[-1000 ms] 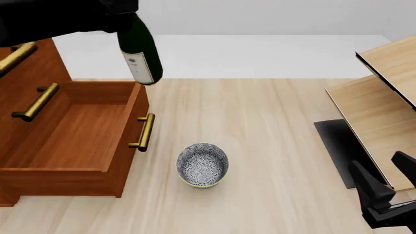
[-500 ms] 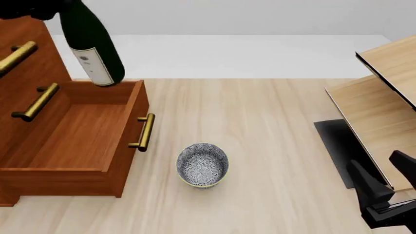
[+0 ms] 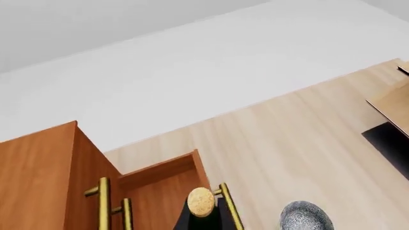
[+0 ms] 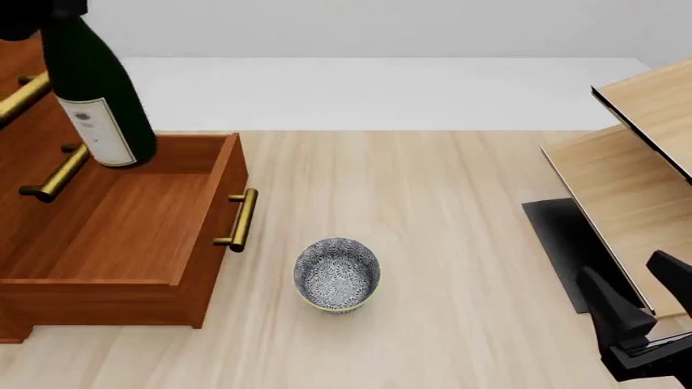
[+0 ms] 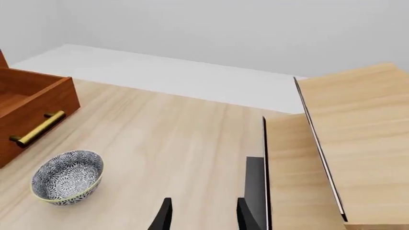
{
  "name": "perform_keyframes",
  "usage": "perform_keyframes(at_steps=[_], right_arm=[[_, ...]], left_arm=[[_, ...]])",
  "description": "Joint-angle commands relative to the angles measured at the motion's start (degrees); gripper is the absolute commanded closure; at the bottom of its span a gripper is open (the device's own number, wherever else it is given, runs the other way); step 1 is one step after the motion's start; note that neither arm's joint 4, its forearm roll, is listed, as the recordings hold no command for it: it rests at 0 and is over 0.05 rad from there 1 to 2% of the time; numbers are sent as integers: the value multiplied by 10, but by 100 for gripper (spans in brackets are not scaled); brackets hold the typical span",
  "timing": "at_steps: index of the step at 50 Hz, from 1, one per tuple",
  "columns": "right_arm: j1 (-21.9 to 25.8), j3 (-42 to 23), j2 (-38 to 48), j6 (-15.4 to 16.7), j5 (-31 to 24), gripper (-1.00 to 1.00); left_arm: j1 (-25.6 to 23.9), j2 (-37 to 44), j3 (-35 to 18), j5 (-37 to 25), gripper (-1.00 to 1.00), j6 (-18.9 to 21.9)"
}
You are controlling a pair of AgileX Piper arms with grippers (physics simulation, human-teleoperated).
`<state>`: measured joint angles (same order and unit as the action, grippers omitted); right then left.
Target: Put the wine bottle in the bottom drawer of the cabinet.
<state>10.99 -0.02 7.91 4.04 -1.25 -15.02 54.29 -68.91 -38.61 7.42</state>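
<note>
The dark green wine bottle (image 4: 100,101), white label facing me, hangs nearly upright over the back left of the open bottom drawer (image 4: 119,223). My left gripper (image 4: 44,14) is shut on its upper part at the picture's top left corner. The left wrist view looks down on the tan cork (image 3: 200,201), with the cabinet (image 3: 38,177) below. The reddish-brown cabinet (image 4: 27,121) stands at the far left, its drawer pulled out and showing bare wood inside. My right gripper (image 5: 203,218) is open low at the right, far from the bottle.
A patterned bowl (image 4: 337,273) sits on the table just right of the drawer's brass handle (image 4: 240,219). A pale wood shelf unit (image 4: 633,154) and a dark mat (image 4: 565,247) fill the right side, close to the right gripper (image 4: 643,298).
The left gripper has carried the bottle leftward and slightly lower, from above the drawer's back right corner to above its back left. The right arm, the bowl and the drawer stayed still.
</note>
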Motion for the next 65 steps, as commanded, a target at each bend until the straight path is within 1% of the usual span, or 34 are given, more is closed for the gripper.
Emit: perform_keyframes(at_steps=[1,2,4,5,8,9,10,11,13,15,17,18,19,20,21,22,24,25,27,31,33,34,36,38,39,41,43,44,53,54,55,62,64,65], right_arm=[[2,0,-2,-2,-2,-100],[2,0,-2,-1,-2,-100],[2,0,-2,-2,-1,-100],[2,0,-2,-2,-2,-100],[3,0,-2,-2,-2,-100],[4,0,0,-2,1,-100],[4,0,1,-2,1,-100],[5,0,1,-1,1,-100],[5,0,1,-2,0,-100],[5,0,-1,-1,-1,-100],[3,0,-4,-2,-4,-100],[3,0,-2,-1,-2,-100],[3,0,-2,-2,-2,-100],[3,0,-1,-1,-1,-100],[3,0,0,-1,0,-100],[3,0,0,-2,0,-100],[4,0,2,-2,1,-100],[4,0,3,-2,2,-100],[3,0,1,-1,0,-100],[5,0,2,-1,1,-100],[5,0,2,-1,0,-100],[5,0,1,-1,-1,-100],[5,0,1,0,-2,-100],[5,0,-2,0,-4,-100],[5,0,-1,0,-4,-100],[5,0,-2,0,-5,-100],[4,0,-4,1,-7,-100],[4,0,-5,1,-8,-100],[2,0,-5,1,-7,-100],[2,0,-5,1,-8,-100],[3,0,-3,2,-7,-100],[1,0,-6,4,-8,-100],[1,0,-5,3,-8,-100],[1,0,-7,4,-9,-100]], left_arm=[[22,11,-61,-79,100,7],[21,11,-64,-80,100,22],[30,21,-79,-93,100,7],[33,20,-83,-95,100,19],[41,25,-87,-107,100,22],[40,23,-82,-106,100,36],[36,22,-82,-106,100,29],[40,29,-87,-112,100,10],[49,28,-74,-106,100,32],[54,33,-64,-109,100,26],[63,32,-51,-100,100,35],[61,32,-47,-99,100,33],[65,39,-52,-101,100,18],[69,38,-48,-98,100,34],[67,38,-47,-97,100,29],[64,43,-51,-101,100,10],[66,38,-35,-95,100,33],[64,43,-41,-97,100,8],[69,41,-30,-90,100,26],[66,46,-29,-89,100,9],[62,45,-23,-89,100,15],[66,48,-25,-87,100,9],[64,48,-20,-82,100,21],[63,50,-22,-81,100,7],[63,49,-13,-74,100,14],[63,49,-7,-69,100,6],[64,47,2,-62,100,8],[62,48,3,-60,100,1],[69,57,26,-38,100,-2],[70,57,30,-36,100,3],[69,57,33,-34,100,-3],[69,55,66,-10,100,9],[69,58,70,-6,100,2],[70,58,74,-1,100,5]])
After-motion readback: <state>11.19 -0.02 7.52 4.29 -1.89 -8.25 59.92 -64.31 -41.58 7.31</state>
